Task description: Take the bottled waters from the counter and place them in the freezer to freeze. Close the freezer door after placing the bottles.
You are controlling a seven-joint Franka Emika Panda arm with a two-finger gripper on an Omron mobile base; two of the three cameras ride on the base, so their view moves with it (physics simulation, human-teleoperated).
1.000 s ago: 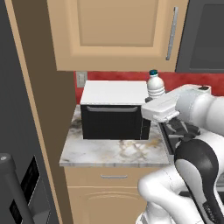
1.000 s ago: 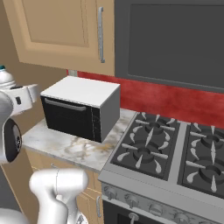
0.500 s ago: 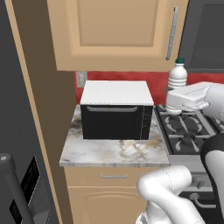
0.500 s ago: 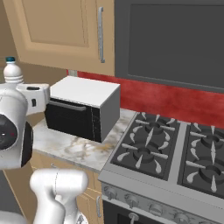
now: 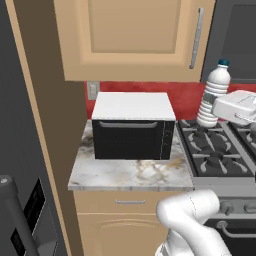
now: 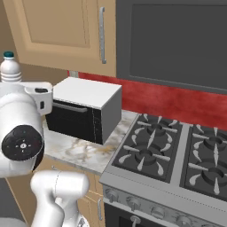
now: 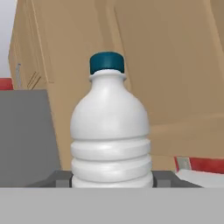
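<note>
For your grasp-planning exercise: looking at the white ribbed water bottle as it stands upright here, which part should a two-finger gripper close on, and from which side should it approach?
Grip the ribbed lower body of the water bottle, coming in level from the side. It stands upright, its straight grooved waist gives parallel faces for two fingers, while the rounded shoulder and small blue cap would likely slip. The gripper already holds it this way, around the middle of the ribs.

The bottle [image 5: 212,95] is ribbed white with a dark teal-blue cap. The worktop [image 5: 131,174] is white-and-beige marble with brown veins. The oven [image 5: 133,126] has a black front and white top, under tan cabinets [image 5: 131,39] and before a red backsplash [image 6: 177,98].
</note>
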